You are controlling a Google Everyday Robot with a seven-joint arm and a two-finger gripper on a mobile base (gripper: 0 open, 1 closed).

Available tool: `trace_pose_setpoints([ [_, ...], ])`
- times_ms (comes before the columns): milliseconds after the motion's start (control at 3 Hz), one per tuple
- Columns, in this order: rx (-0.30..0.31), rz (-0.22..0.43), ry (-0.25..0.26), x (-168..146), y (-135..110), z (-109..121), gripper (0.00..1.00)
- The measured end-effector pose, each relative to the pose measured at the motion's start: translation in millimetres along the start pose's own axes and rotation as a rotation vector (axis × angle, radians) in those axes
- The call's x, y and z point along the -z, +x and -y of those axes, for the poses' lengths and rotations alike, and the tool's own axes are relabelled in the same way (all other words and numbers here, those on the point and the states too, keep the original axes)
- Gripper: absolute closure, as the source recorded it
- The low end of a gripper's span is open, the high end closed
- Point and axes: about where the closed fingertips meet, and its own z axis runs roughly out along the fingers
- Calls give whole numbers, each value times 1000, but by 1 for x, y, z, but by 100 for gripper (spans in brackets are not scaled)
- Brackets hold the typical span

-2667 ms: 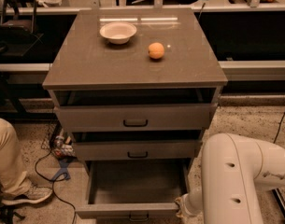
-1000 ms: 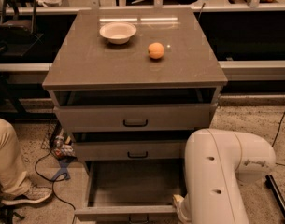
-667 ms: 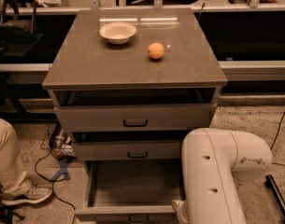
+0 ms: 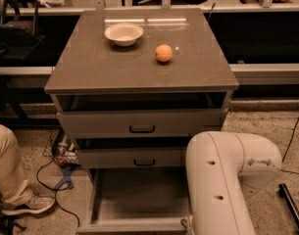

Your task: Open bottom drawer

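Bottom drawer [image 4: 139, 195] of the grey cabinet stood pulled well out beneath the bench's front edge as we looked down on it. Its plain grey tray lay bare and its front sat at the lower limit of our view, the handle out of sight. We judged the task all but done, with at most a last short pull and the letting go left. The robot's white arm [image 4: 227, 180] loomed off the bench's front right corner, elbow bent, forearm dropping toward the right end of the drawer front. The gripper [image 4: 187, 223] sat low there, almost wholly hidden behind the arm, and we could not tell whether it was spread, closed or holding anything. Above, the middle drawer [image 4: 134, 157] and top drawer [image 4: 139, 123] showed black loop handles. On the bench top a white bowl [image 4: 123, 34] lay toward the back left corner and an orange [image 4: 163, 53] near the middle. A person's leg [image 4: 9, 170] showed beyond the left edge.
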Motion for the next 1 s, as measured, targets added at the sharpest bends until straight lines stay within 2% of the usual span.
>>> trace_pose_setpoints([
  [333, 7, 17, 23, 6, -4, -5, 88],
  [667, 8, 17, 26, 7, -4, -6, 78],
  [1000, 10, 15, 33, 10, -4, -5, 55],
])
